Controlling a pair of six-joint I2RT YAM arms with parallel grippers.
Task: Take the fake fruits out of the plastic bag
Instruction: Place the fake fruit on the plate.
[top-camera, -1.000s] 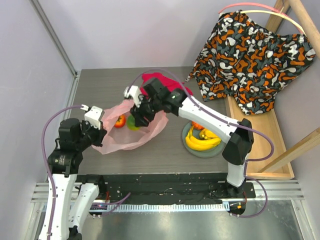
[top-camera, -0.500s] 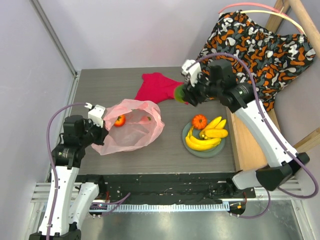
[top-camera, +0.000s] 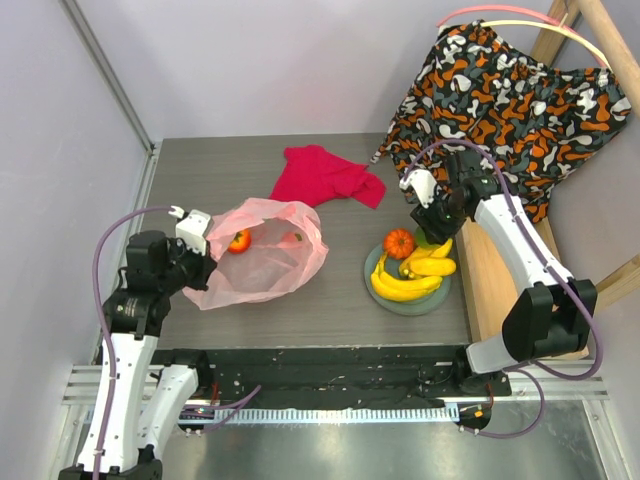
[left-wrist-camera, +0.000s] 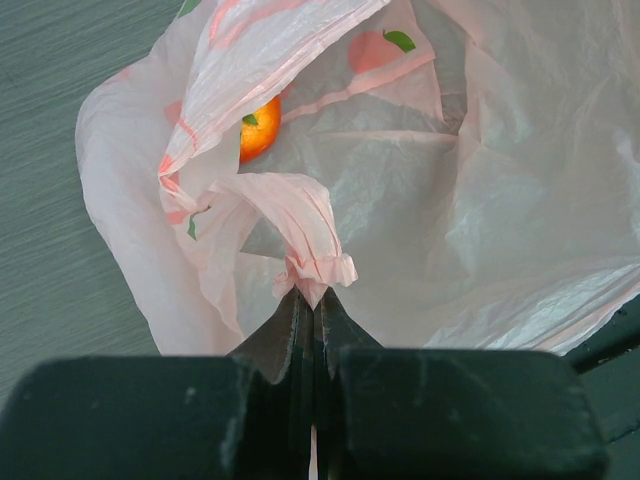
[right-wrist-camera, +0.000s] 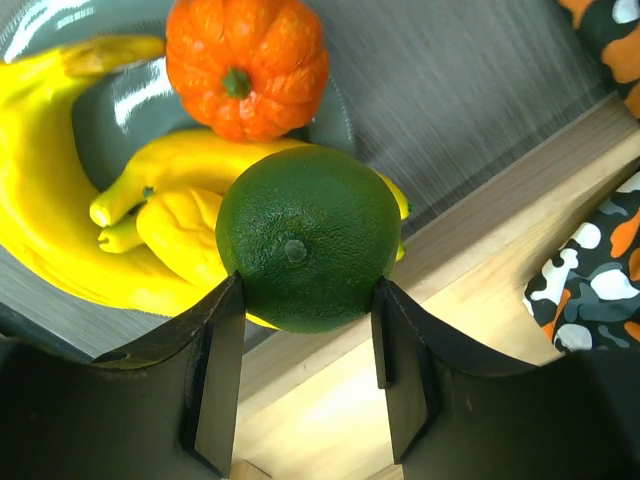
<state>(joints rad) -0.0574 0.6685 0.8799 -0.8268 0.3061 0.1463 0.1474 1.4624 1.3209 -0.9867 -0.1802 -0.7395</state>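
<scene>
The pale-pink plastic bag (top-camera: 262, 262) lies left of centre, and my left gripper (top-camera: 203, 258) is shut on its twisted handle loop (left-wrist-camera: 312, 262). An orange-red fruit (left-wrist-camera: 258, 128) sits inside the bag near its mouth (top-camera: 239, 241); a second small fruit (top-camera: 291, 238) shape is only printed on the film. My right gripper (right-wrist-camera: 305, 290) is shut on a round green fruit (right-wrist-camera: 308, 238), held just above the plate's right side (top-camera: 428, 226). The grey-green plate (top-camera: 381, 292) holds yellow bananas (top-camera: 405, 285) and a ribbed orange fruit (right-wrist-camera: 246, 65).
A red cloth (top-camera: 325, 175) lies behind the bag. A wooden frame (top-camera: 510, 295) runs along the right side of the table, right beside the plate, with an orange-patterned cloth (top-camera: 500, 100) draped over its far end. Walls close in the left and back.
My right arm has lifted the green fruit out of the bag and carried it right, over the red cloth, to the plate. The left gripper has kept its hold on the bag.
</scene>
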